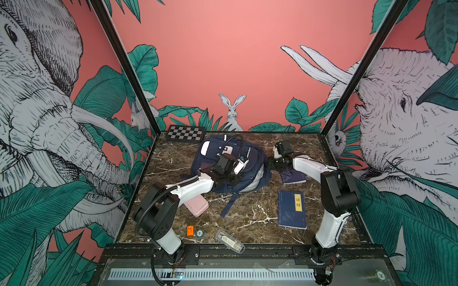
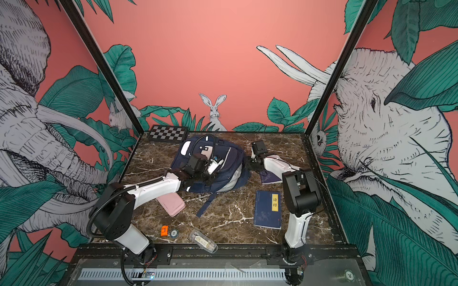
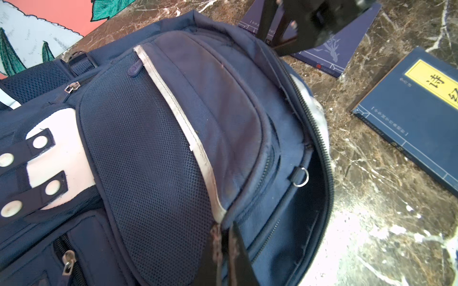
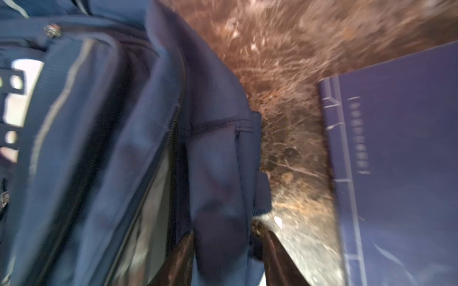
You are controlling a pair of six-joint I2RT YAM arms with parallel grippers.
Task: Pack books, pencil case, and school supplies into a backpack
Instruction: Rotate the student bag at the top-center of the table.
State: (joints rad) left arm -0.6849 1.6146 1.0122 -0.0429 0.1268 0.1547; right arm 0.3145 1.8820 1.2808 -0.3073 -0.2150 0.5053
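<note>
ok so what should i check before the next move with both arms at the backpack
1. Left gripper pinching the backpack flap: ok, shut on its edge.
2. Backpack open: ok, zip undone, dark gap showing.
3. Right gripper holding the backpack's side: cannot tell, jaws straddle a fold, view blurred.
4. Near book free: ok, lies flat, uncovered.
5. Far book free: not ok, partly under the right arm.
6. Pink case free: not ok, partly under the left arm.
</note>
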